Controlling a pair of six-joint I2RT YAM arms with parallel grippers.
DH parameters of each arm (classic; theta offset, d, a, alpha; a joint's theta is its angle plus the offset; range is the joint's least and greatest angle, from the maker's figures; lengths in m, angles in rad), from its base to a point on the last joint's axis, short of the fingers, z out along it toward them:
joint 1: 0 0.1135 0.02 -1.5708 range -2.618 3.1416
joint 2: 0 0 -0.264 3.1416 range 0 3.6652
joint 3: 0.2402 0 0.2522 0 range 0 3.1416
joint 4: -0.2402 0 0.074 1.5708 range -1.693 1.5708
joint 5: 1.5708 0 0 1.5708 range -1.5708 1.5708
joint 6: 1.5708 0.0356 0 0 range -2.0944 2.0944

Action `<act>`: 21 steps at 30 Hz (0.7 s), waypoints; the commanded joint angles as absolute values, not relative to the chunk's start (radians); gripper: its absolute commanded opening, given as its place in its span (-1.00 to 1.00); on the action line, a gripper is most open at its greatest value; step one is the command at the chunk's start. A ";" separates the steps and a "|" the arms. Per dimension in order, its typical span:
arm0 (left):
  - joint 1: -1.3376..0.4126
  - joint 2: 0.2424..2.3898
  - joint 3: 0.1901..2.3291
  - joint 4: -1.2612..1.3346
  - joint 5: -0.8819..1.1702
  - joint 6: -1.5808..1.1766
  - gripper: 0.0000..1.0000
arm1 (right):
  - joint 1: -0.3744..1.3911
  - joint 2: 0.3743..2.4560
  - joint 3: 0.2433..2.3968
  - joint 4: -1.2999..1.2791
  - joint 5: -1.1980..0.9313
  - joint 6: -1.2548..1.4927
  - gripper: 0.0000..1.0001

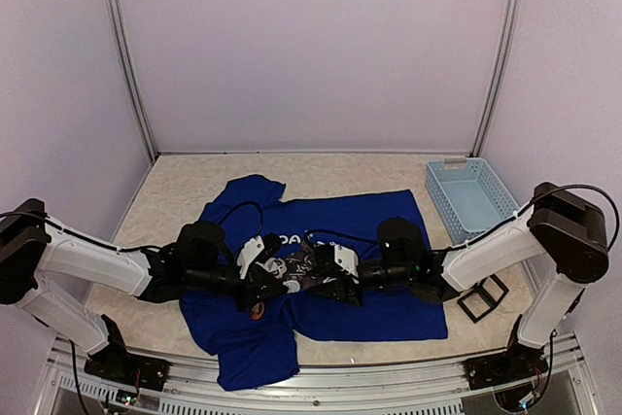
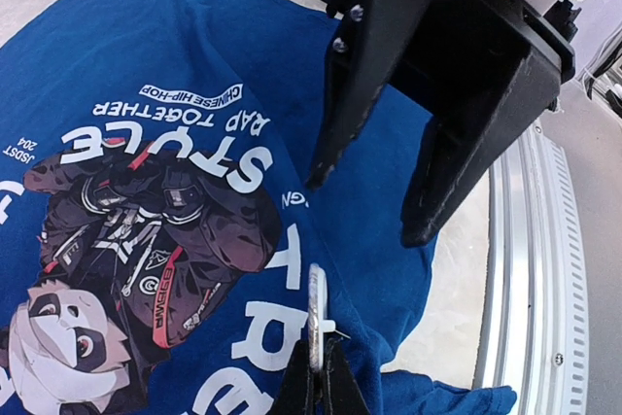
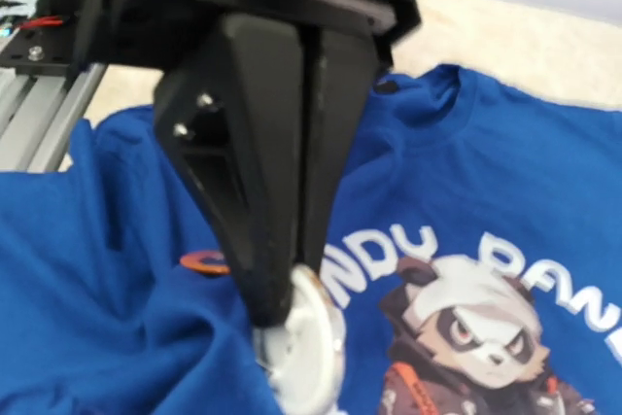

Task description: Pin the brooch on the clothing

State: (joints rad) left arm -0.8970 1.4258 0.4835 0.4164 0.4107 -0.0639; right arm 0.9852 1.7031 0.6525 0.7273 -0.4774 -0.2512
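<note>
The royal-blue T-shirt [image 1: 379, 216] lies flat on the table, panda print [image 2: 126, 230] up. My left gripper [image 2: 319, 376] is shut on the white round brooch [image 2: 316, 308], held edge-on over the lettering below the print. A thin pin sticks out of its right side against a raised fold of shirt. The right wrist view shows the left gripper [image 3: 277, 303] pinching the brooch [image 3: 306, 352] beside the panda [image 3: 466, 313]. My right gripper [image 2: 367, 211] is open and empty, just beyond the brooch. In the top view, both grippers [image 1: 277, 284] [image 1: 330, 279] meet over the chest.
A light-blue plastic basket [image 1: 469, 196] stands at the right, past the shirt. Black square frames [image 1: 483, 296] lie near the right arm. A small orange ring [image 3: 201, 261] sits on the shirt by the left gripper. The aluminium rail [image 2: 544, 269] runs along the near edge.
</note>
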 commanded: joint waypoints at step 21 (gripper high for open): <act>-0.891 1.452 0.569 0.419 0.498 -0.097 -1.00 | 0.943 1.912 0.749 0.635 -0.404 -0.154 -1.00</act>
